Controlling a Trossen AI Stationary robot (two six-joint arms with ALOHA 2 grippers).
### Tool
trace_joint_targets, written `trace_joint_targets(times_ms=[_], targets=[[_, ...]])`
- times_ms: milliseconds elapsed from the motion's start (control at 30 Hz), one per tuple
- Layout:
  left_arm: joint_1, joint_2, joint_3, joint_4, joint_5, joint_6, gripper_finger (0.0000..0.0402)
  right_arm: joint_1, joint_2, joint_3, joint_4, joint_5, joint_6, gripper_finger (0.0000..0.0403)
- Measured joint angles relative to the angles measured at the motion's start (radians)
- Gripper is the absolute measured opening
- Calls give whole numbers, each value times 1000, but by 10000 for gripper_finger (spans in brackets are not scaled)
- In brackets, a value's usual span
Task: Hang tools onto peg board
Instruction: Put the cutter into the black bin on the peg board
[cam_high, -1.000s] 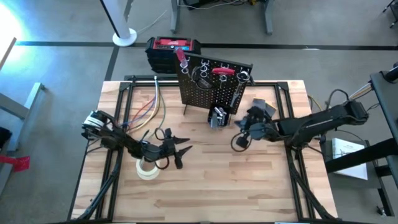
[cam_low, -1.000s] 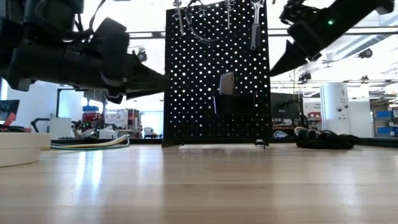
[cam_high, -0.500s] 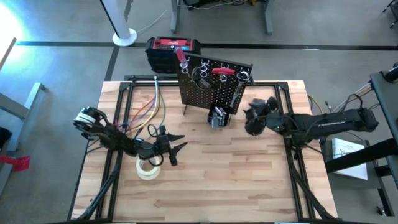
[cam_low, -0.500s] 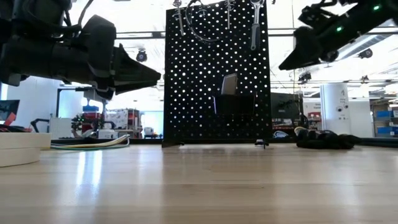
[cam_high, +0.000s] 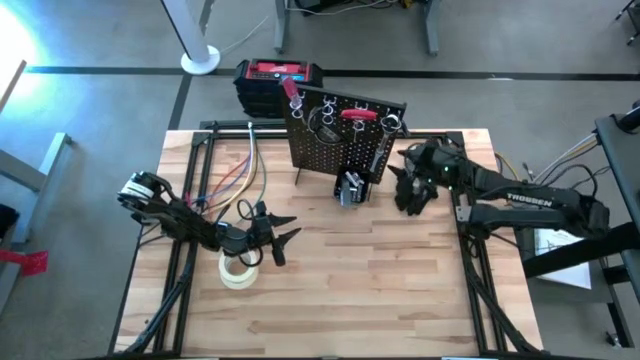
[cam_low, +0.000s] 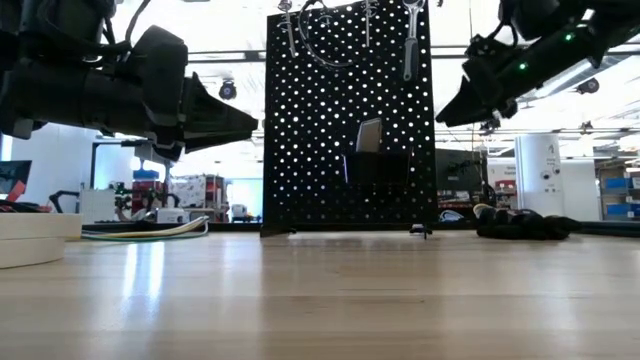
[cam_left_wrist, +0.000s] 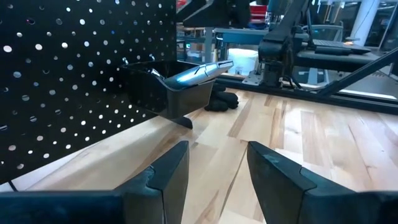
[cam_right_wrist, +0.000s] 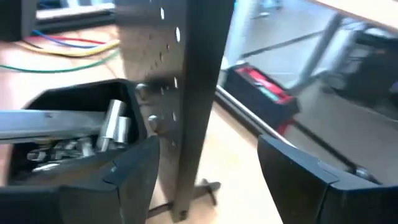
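Both grippers are empty with fingers spread. From above, the left gripper (cam_high: 283, 241) sits over the front-left part of the table (cam_high: 380, 300), just past the whitish tape roll (cam_high: 236, 272), its fingers pointing toward the right side. The right gripper (cam_high: 408, 190) is at the right edge of the peg board (cam_high: 340, 140), over the black gloves (cam_high: 425, 170), pointing toward the board. The board stands upright near the table's back edge, its long axis running across the table, slightly slanted. Red-handled tools (cam_high: 358, 115) hang along its top, lying along the board's upper edge, with silvery ring hooks beside them. A small black bin (cam_high: 352, 186) on the board's front holds silvery bits. A red-and-black box (cam_high: 277, 80) stands behind the board. White lettering reading "TROSSEN" shows on the right arm.

At table height, the board rises tall and vertical in the middle, with a grey wrench (cam_low: 409, 40) and other slim tools hanging straight down from its top. The left gripper hovers to its left, the right gripper high to its right. The gloves lie on the table at the right.

Seen from the left wrist, two parted fingers (cam_left_wrist: 168, 174) have bare table between them; beyond and to the left is the bin, from which a long silvery tool (cam_left_wrist: 198, 73) sticks out at a slant.

Seen from the right wrist, the parted fingers (cam_right_wrist: 134, 168) flank the board's edge; the bin holds short silvery bits (cam_right_wrist: 115, 127).
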Motion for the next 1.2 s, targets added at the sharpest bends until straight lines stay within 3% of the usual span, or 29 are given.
trace_joint_targets(times_ms=[133,300,467,767,1000,1200], targets=[[0,0,0,0,-1,-1,153,-98,17,0,61,-227,-12,244],[6,0,0,0,-3,3,153,-152,89,0,137,-338,-5,218],[6,0,0,-2,-3,3,153,-167,198,9,205,-346,-38,180],[8,1,-1,-26,-49,3,153,-185,392,107,274,-349,-102,71],[12,2,-1,-53,-69,-2,153,-204,474,175,279,-354,-147,70],[13,2,-2,-76,-75,-18,153,-246,473,177,259,-444,-195,68]])
